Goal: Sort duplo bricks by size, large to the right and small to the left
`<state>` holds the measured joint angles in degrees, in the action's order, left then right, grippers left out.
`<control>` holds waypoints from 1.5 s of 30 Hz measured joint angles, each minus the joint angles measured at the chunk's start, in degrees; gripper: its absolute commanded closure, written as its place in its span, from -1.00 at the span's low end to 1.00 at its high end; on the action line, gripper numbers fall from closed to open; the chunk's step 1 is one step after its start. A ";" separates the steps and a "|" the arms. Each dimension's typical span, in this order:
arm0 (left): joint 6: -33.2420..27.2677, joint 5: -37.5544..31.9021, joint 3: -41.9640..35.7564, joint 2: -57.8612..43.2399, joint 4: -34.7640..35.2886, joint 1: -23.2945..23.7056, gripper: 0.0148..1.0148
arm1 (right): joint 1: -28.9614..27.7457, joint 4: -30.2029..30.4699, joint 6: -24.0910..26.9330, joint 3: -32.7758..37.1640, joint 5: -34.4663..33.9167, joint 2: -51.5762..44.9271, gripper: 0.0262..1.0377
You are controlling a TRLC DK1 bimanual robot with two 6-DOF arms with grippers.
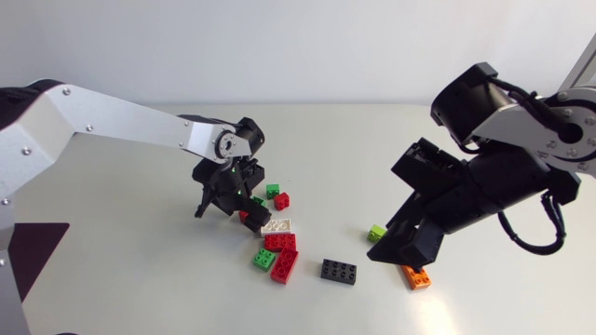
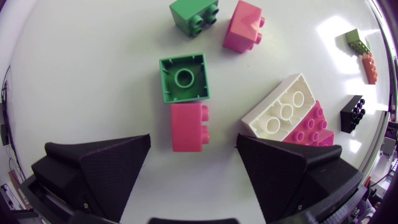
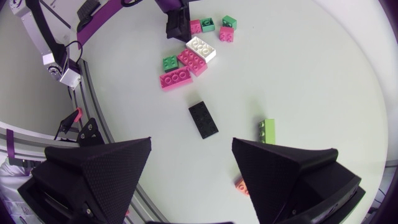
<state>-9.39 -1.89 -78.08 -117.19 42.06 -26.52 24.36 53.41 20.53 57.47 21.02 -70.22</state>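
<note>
Red small brick (image 2: 188, 126), left of centre in the head view, sits between the spread left claw (image 1: 220, 207), apparently lined up for pinching. Right claw (image 1: 399, 253), lower right, hangs spread above the orange brick (image 1: 416, 276).

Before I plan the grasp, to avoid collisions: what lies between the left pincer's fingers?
A small red brick, touching neither finger of the left pincer; an upturned green brick sits beyond it. Left wrist view shows this.

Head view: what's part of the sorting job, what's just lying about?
Job: black brick, orange brick, lime brick, white brick, red bricks, green bricks; left claw, right claw, both open.
Not job: table, just the support.
</note>
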 measured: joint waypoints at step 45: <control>-7.04 -0.02 28.83 24.90 2.49 11.06 0.56 | 3.50 -0.04 -1.53 -0.61 0.02 1.18 -0.80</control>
<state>-16.43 -1.91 -49.25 -92.29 44.56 -15.46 27.86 53.36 19.00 56.86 21.04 -69.04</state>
